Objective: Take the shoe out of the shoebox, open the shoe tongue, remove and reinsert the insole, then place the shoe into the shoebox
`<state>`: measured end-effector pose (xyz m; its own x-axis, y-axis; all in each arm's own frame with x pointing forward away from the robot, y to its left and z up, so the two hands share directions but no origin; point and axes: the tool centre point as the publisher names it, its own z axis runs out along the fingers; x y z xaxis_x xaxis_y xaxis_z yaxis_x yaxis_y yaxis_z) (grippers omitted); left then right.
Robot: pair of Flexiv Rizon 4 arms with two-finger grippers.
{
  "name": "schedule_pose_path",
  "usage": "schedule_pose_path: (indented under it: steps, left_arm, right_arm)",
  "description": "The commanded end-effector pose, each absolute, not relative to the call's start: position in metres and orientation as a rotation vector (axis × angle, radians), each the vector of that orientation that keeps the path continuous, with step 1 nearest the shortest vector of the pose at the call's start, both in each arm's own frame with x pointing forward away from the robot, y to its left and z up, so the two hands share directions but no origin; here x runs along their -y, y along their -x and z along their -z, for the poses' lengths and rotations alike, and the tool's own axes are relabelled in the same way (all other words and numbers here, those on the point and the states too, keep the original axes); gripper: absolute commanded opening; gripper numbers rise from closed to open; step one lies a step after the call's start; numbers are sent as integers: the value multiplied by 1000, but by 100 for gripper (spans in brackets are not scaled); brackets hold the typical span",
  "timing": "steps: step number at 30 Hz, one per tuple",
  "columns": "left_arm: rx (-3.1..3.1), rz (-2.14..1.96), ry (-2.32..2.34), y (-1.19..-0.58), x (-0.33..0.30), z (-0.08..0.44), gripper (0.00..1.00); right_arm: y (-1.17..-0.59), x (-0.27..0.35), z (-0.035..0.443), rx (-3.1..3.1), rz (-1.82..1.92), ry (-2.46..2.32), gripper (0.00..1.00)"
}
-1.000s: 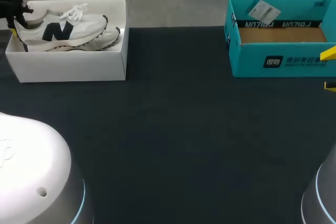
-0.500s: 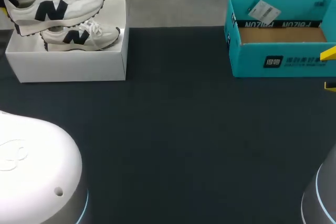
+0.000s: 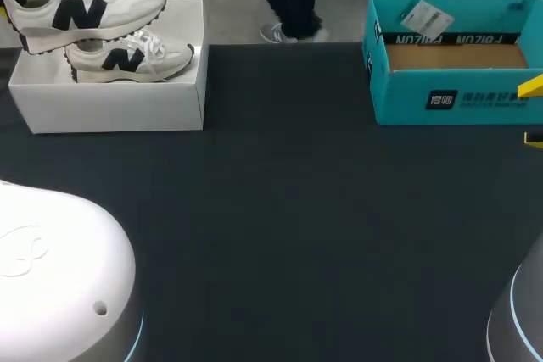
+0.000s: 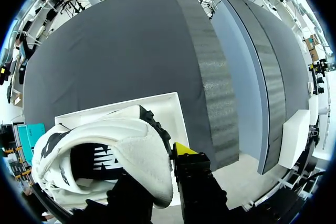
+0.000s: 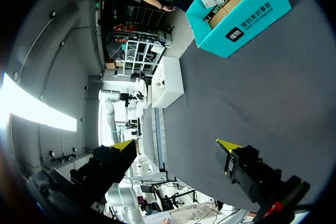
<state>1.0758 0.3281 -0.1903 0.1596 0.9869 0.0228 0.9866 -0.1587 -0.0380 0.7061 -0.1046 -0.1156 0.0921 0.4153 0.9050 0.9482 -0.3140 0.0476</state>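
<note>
A white sneaker with a dark N [image 3: 85, 8] hangs above the white shoebox [image 3: 110, 106] at the table's far left. My left gripper [image 4: 160, 174] is shut on its heel collar; in the left wrist view the sneaker [image 4: 105, 150] fills the space ahead of the fingers, over the shoebox [image 4: 163, 109]. A second matching sneaker [image 3: 127, 58] lies inside the box, toe to the right. My right gripper [image 3: 534, 112] stands open at the right edge, next to the teal box, with nothing between its fingers. The right wrist view shows that gripper [image 5: 176, 145] wide open over bare table.
An open teal cardboard box [image 3: 450, 95] with a paper tag inside stands at the back right, also seen from the right wrist as the teal box [image 5: 241, 14]. The dark table top [image 3: 288, 209] stretches between the two boxes.
My left gripper has lifted the upper sneaker out of the shoebox, uncovering the second one beneath. The right arm has not moved.
</note>
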Motion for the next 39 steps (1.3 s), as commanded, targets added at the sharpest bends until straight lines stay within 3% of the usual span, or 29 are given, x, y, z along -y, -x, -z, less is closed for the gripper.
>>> schedule_pose_path:
  steps: [1, 13, 39]
  left_arm:
    - [2010, -3, 2360, -1073, -328, 189, 0]
    - [2010, -3, 2360, -1073, -328, 189, 0]
    - [2062, -8, 2297, -951, -266, 157, 0]
  right_arm:
    - [-704, 104, 116, 1339, 1188, 1801, 100]
    - [-704, 104, 116, 1339, 1188, 1801, 100]
    - [-704, 104, 116, 1339, 1188, 1801, 100]
